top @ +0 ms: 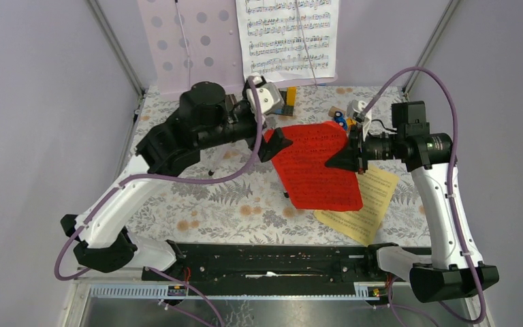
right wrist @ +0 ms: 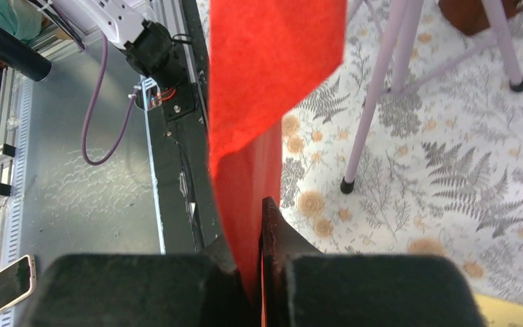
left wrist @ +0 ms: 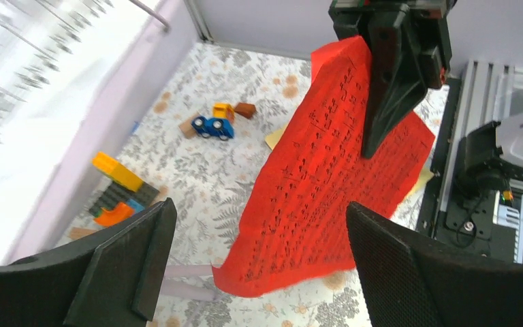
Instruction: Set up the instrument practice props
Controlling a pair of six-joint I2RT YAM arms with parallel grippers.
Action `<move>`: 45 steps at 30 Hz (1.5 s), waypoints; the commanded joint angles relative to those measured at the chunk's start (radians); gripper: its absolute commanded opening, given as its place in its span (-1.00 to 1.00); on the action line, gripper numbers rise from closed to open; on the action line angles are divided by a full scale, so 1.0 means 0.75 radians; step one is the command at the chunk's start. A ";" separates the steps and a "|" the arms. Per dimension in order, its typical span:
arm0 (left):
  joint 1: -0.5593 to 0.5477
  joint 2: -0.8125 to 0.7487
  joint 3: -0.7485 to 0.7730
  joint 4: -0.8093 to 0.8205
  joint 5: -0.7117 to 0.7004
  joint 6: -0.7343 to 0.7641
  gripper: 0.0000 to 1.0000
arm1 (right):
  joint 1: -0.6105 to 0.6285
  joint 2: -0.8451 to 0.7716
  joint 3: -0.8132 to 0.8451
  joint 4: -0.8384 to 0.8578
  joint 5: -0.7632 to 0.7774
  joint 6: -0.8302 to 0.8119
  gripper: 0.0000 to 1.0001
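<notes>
The red sheet-music page (top: 317, 167) hangs in the air over the table's middle, pinched at its right edge by my right gripper (top: 337, 161), which is shut on it. In the right wrist view the red page (right wrist: 265, 88) runs up from between the closed jaws. My left gripper (top: 276, 144) is open at the page's left edge. In the left wrist view its wide-apart fingers (left wrist: 395, 266) frame the red page (left wrist: 320, 204). A yellow page (top: 364, 204) lies on the table under the red one. The pink perforated panel (top: 187, 41) with a white page (top: 289, 34) stands at the back. The lilac tripod legs (right wrist: 381, 88) show in the right wrist view.
Orange-yellow toy blocks on a dark base (left wrist: 119, 191) sit by the back wall. A small blue toy car with blocks (left wrist: 212, 125) lies at the back right. A black rail (top: 272, 255) runs along the table's near edge. Purple walls enclose the floral tabletop (top: 225, 197).
</notes>
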 commanded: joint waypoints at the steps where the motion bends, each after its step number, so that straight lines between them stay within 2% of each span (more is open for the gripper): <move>1: 0.004 0.004 0.193 -0.074 -0.111 -0.001 0.97 | 0.125 0.038 0.183 0.202 0.061 0.326 -1.00; 8: 0.004 0.059 0.431 -0.106 -0.307 0.023 0.98 | 0.230 0.119 0.377 0.308 0.023 0.491 -1.00; 17: 0.004 0.056 0.422 0.012 -0.538 -0.001 0.97 | 0.290 0.188 0.489 0.618 -0.022 0.765 -1.00; 24: 0.047 0.018 0.546 0.008 -0.526 -0.008 0.97 | 0.312 0.266 0.606 0.779 -0.016 0.959 -1.00; 29: 0.082 -0.006 0.566 0.009 -0.583 -0.014 0.97 | 0.325 0.333 0.705 0.892 0.027 1.066 -1.00; 36: 0.205 -0.035 0.518 0.043 -0.669 -0.073 0.98 | 0.364 0.513 0.987 0.993 0.091 1.202 -1.00; 45: 0.482 -0.045 0.469 0.030 -0.561 -0.208 0.97 | 0.437 0.800 1.411 1.012 0.121 1.299 -1.00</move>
